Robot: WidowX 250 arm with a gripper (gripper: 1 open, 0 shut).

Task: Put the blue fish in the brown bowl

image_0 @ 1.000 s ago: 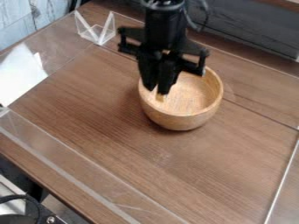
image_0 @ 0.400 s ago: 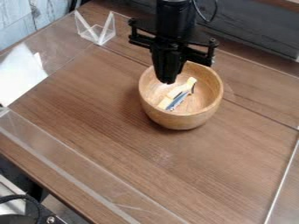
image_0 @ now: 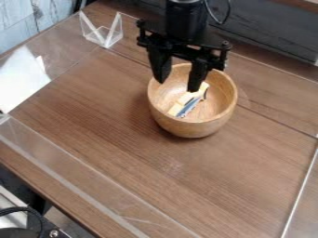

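Its fingers now spread wide where they were close together a moment ago, the gripper (image_0: pixel 179 78) hangs empty over the bowl (image_0: pixel 192 127), and the fish (image_0: pixel 191 103) lies inside it, so the task looks done.

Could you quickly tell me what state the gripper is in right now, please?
Gripper: open, holding nothing, above the bowl with the fish inside.
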